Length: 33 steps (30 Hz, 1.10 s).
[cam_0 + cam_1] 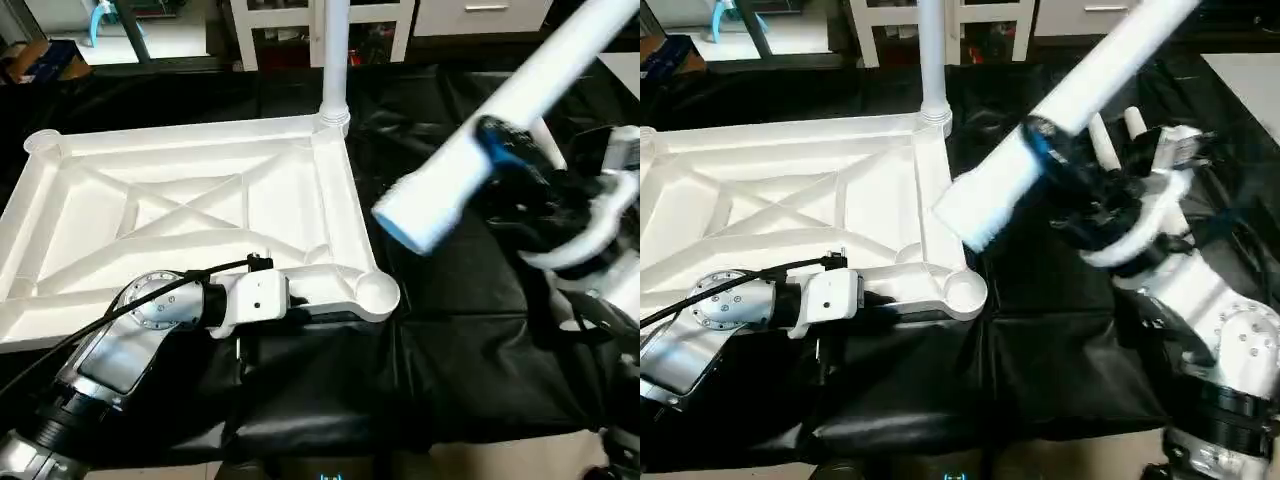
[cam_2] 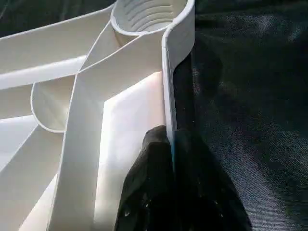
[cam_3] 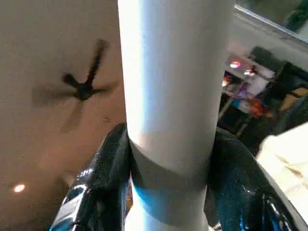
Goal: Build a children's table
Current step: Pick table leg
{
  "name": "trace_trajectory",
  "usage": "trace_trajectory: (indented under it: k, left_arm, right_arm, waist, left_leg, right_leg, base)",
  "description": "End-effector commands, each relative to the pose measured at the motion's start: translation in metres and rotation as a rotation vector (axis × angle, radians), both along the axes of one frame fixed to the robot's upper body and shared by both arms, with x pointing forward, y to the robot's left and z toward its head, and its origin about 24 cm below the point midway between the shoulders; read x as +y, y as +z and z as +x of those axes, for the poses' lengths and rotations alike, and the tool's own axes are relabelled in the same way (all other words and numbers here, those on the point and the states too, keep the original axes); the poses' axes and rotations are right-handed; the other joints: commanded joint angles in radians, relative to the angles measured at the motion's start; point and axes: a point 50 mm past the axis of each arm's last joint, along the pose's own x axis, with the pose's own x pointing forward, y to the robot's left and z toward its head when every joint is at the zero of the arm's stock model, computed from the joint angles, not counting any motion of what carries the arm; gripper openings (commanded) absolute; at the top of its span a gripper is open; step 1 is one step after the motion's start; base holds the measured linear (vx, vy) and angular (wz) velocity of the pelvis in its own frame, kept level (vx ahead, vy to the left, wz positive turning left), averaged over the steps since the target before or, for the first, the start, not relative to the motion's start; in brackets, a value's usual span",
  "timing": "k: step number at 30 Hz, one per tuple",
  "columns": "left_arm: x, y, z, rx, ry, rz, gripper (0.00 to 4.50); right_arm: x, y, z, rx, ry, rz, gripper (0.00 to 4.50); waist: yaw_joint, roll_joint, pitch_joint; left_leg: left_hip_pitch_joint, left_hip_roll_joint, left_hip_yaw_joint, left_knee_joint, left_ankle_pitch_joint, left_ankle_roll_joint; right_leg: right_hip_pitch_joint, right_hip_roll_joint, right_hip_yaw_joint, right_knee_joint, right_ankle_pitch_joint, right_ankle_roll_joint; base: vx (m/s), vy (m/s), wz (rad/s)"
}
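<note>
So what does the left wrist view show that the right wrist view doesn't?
Left wrist view: the left tool is pinched on the side wall of the white plastic rectangular table top, near an empty round corner socket, over black sheeting.

Right wrist view: the right tool is clamped around a long white tapered tube leg, with a ceiling fan behind.

Shared: each shows its own black fingers closed on a white table part.
</note>
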Motion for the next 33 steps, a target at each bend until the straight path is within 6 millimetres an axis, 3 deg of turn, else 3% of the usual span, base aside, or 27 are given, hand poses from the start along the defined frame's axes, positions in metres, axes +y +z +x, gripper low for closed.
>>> trace_trajectory:
  k: [1, 6, 13, 20, 25, 27, 28, 29, 30, 31, 33]
  left_arm:
    - [0.009, -0.019, -0.003, 0.061, 0.047, 0.073, 0.02]
    - [0.009, -0.02, -0.003, 0.061, 0.047, 0.075, 0.02]
    - [0.009, -0.019, -0.003, 0.058, 0.046, 0.077, 0.02]
    - [0.01, -0.02, -0.003, 0.056, 0.045, 0.082, 0.02]
    - [0.01, -0.019, -0.002, 0.051, 0.046, 0.084, 0.02]
    - [0.011, -0.019, -0.002, 0.049, 0.046, 0.084, 0.02]
    - [0.01, -0.019, -0.002, 0.047, 0.046, 0.084, 0.02]
    - [0.01, -0.019, -0.002, 0.047, 0.046, 0.084, 0.02]
    - [0.01, -0.018, -0.002, 0.047, 0.045, 0.084, 0.02]
    - [0.01, -0.018, -0.002, 0.047, 0.044, 0.083, 0.02]
    - [0.009, -0.018, -0.002, 0.048, 0.043, 0.082, 0.02]
  right_arm:
    - [-0.001, 0.011, -0.012, -0.086, 0.051, 0.028, 1.87]
    - [0.0, 0.017, -0.028, -0.175, 0.14, 0.045, 1.87]
    - [-0.003, 0.018, -0.032, -0.202, 0.17, 0.078, 1.87]
    - [-0.003, 0.018, -0.035, -0.22, 0.177, 0.09, 1.87]
    - [0.006, 0.018, -0.017, -0.186, -0.018, -0.033, 1.87]
    - [0.01, 0.012, 0.005, -0.095, -0.197, -0.154, 1.87]
    - [0.01, 0.006, 0.027, 0.029, -0.371, -0.229, 1.87]
    - [0.01, 0.006, 0.027, 0.029, -0.371, -0.229, 1.87]
    - [0.01, 0.006, 0.031, 0.072, -0.395, -0.217, 1.87]
    - [0.011, 0.009, 0.031, 0.082, -0.384, -0.186, 1.87]
    - [0.014, 0.019, 0.025, 0.074, -0.32, -0.109, 1.87]
  waist:
    - [0.0, -0.015, -0.045]
    - [0.001, -0.015, -0.043]
    - [0.001, -0.013, -0.041]
    - [0.003, -0.014, -0.044]
    - [0.001, -0.012, -0.044]
    - [-0.001, -0.011, -0.043]
    - [-0.001, -0.01, -0.045]
    - [-0.003, -0.009, -0.044]
    - [-0.005, -0.011, -0.045]
    - [-0.003, -0.007, -0.046]
    - [-0.001, -0.009, -0.048]
  left_leg:
    - [0.011, 0.017, -0.007, -0.07, -0.259, 0.02]
    - [0.011, 0.018, -0.008, -0.072, -0.259, 0.024]
    - [0.011, 0.019, -0.012, -0.076, -0.29, 0.012]
    - [0.01, 0.019, -0.011, -0.076, -0.266, 0.019]
    - [0.011, 0.019, -0.009, -0.079, -0.268, -0.004]
    - [0.011, 0.018, -0.009, -0.08, -0.276, -0.024]
    - [0.013, 0.016, -0.009, -0.08, -0.28, -0.029]
    - [0.014, 0.017, -0.01, -0.08, -0.27, -0.039]
    - [0.013, 0.014, -0.009, -0.081, -0.284, -0.044]
    - [0.021, 0.016, -0.006, -0.078, -0.283, -0.041]
    - [0.021, 0.017, -0.004, -0.076, -0.257, -0.029]
  right_leg:
    - [0.038, -0.024, 0.019, -0.083, -0.416, -0.117]
    - [0.036, -0.025, 0.019, -0.085, -0.433, -0.114]
    - [0.031, -0.028, 0.02, -0.093, -0.512, -0.092]
    - [0.033, -0.027, 0.019, -0.091, -0.467, -0.105]
    - [0.028, -0.025, 0.018, -0.09, -0.479, -0.095]
    - [0.024, -0.026, 0.018, -0.091, -0.499, -0.086]
    - [0.025, -0.027, 0.019, -0.091, -0.502, -0.081]
    - [0.021, -0.027, 0.02, -0.09, -0.498, -0.079]
    - [0.024, -0.026, 0.019, -0.091, -0.502, -0.079]
    - [0.02, -0.024, 0.022, -0.091, -0.476, -0.076]
    - [0.025, -0.019, 0.022, -0.083, -0.383, -0.083]
  base:
    - [0.0, 0.0, 0.0]
    - [0.0, 0.0, 0.0]
    - [0.0, 0.0, 0.0]
    - [0.0, 0.0, 0.0]
    - [0.0, 0.0, 0.0]
    - [0.0, 0.0, 0.0]
    - [0.0, 0.0, 0.0]
    - [0.0, 0.0, 0.0]
    - [0.0, 0.0, 0.0]
    - [0.0, 0.0, 0.0]
    - [0.0, 0.0, 0.0]
